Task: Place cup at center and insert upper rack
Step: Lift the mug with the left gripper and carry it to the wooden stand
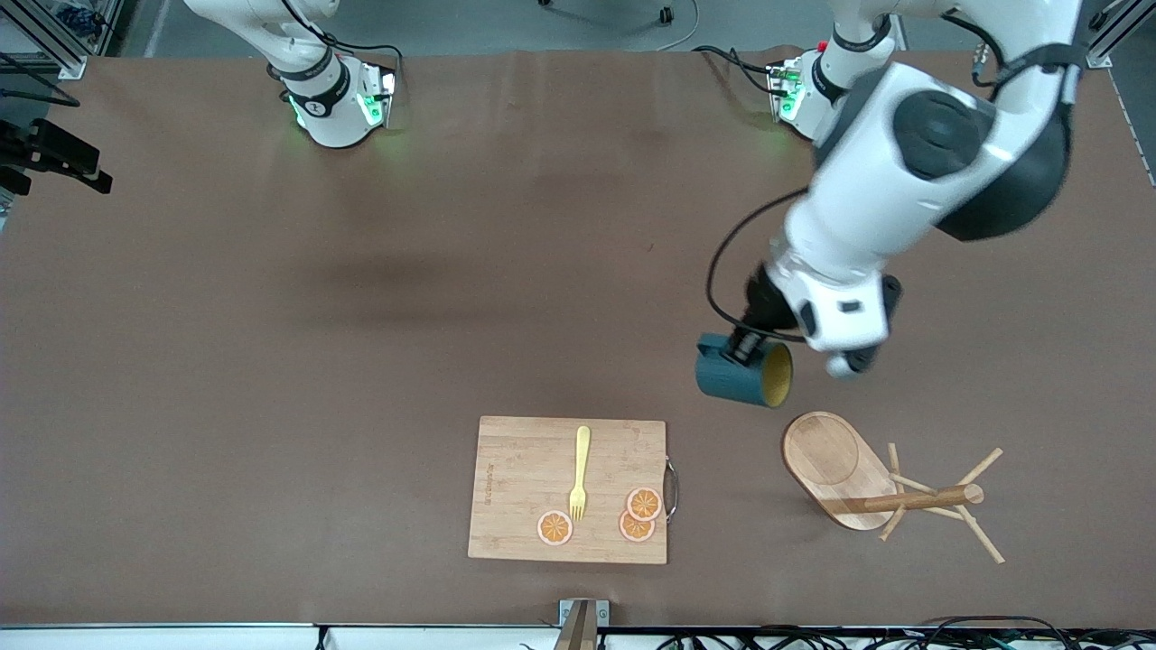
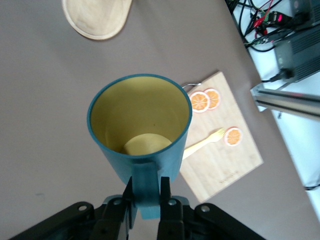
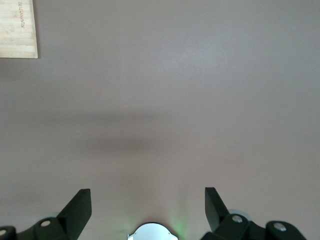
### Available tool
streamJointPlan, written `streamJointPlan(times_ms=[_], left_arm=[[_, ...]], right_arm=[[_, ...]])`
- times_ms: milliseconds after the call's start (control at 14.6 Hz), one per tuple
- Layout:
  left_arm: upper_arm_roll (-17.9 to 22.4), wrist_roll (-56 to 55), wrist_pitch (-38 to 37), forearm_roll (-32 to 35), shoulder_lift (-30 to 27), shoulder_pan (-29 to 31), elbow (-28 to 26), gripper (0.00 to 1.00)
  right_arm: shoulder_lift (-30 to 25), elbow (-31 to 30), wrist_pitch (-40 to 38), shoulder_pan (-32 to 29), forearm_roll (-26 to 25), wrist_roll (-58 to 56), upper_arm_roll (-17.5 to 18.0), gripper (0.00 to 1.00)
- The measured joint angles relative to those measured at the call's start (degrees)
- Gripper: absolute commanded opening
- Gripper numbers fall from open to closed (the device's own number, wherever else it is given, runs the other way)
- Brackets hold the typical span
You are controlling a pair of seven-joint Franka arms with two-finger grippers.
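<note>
Brown table point(image 1: 361, 361), cables along edges. Cup point(image 1: 745, 370) airborne, roughly upright, mouth toward left arm's end, over bare table near upper rack point(image 1: 867, 478); left gripper point(image 2: 146, 200) clamped on its handle. One rack, upright, base lying flat. One cutting board point(image 1: 524, 487): one fork point(image 1: 580, 471), three orange slices point(image 1: 643, 503). Right gripper point(image 3: 147, 205) waits, fingers spread wide, empty.
</note>
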Motion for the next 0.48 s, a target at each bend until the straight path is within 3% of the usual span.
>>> streamJointPlan(times_ms=[478], left_arm=[[0.35, 8.59, 5.4, -22.85, 4.07, 11.33, -0.05, 0.01]], right_arm=[[-0.1, -0.06, 0.02, 0.0, 0.21, -1.38, 0.09, 1.0]])
